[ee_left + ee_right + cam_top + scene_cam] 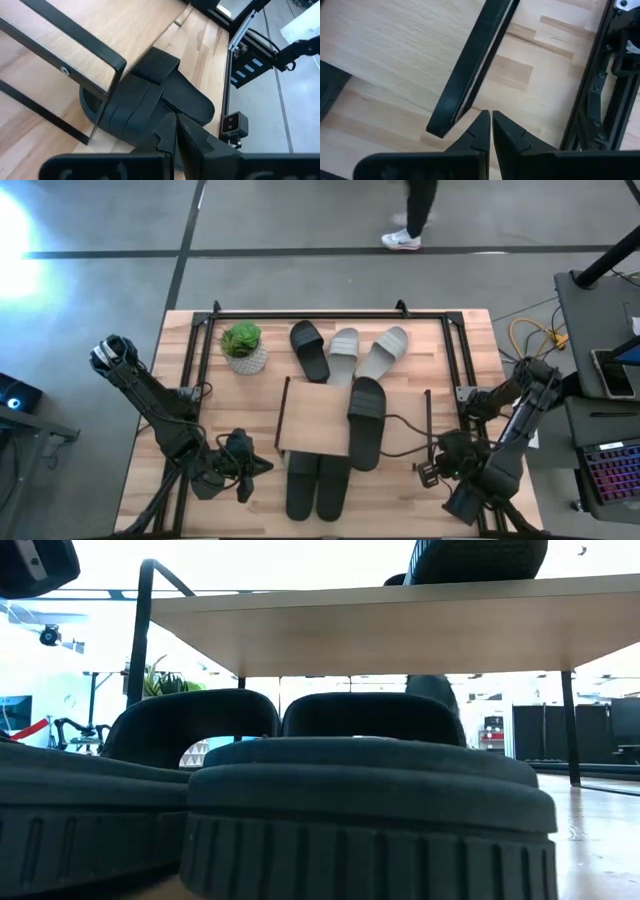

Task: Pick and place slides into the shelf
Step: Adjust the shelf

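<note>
The shelf (315,420) stands mid-table on its thin black side frames. One black slide (367,420) lies on its plank top. Two black slides (300,485) (333,485) lie side by side on the table under the plank, heels sticking out toward the near edge; they fill the low view (370,800). Behind the shelf lie another black slide (309,350) and two light grey slides (343,355) (383,352). My left gripper (248,465) (176,125) is shut, left of the near pair. My right gripper (425,470) (491,120) is shut near the shelf's right frame (465,75).
A small potted plant (243,347) stands at the far left of the shelf. Black rails (330,313) run around the tabletop's far and side edges. A cable (405,423) lies right of the shelf. A person's leg and shoe (405,238) show on the floor beyond the table.
</note>
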You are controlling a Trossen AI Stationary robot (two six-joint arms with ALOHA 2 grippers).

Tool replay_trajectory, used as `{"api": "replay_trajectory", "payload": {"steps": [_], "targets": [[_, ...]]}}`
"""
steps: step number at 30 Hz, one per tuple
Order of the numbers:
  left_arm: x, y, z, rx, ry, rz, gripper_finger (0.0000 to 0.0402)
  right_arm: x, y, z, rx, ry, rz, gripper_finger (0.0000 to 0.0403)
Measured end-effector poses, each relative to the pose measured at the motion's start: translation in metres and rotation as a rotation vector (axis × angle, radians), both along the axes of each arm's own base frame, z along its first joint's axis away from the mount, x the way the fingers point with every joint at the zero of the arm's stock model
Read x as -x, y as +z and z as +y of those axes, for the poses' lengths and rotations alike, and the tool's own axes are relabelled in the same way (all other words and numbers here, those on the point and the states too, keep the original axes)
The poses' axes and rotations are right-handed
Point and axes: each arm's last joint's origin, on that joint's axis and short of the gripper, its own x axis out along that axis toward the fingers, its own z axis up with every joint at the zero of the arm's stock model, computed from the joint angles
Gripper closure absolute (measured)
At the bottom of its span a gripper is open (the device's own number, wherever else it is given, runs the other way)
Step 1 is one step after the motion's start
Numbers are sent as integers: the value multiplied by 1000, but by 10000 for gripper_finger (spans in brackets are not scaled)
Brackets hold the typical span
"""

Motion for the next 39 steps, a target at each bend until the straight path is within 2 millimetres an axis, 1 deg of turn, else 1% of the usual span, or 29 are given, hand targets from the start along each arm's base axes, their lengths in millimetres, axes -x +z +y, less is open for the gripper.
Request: {"api": "replay_trajectory", "payload": {"steps": [4,7,10,13,16,21,25,28,33,39], "targets": [[4,-3,5,-43,0,45,402,2,4,-2,-12,4,-12,392],[12,-4,16,-80,104,79,402,2,5,-4,-12,-1,-17,392],[19,1,26,-93,174,62,402,1,5,-4,-11,0,-16,392],[19,5,30,-109,182,46,402,2,5,-4,-12,2,-16,392],[17,5,33,-114,200,44,402,2,5,-4,-11,3,-16,392],[8,0,34,-123,226,51,402,2,5,-4,-10,5,-16,392],[-1,-2,32,-147,209,36,402,2,5,-4,-10,5,-16,392],[-6,-2,34,-158,215,30,402,2,5,-4,-10,5,-16,392],[-9,-2,39,-162,232,34,402,2,5,-4,-10,5,-16,392],[-13,-3,34,-123,189,36,402,2,5,-4,-10,8,-15,392]]}}
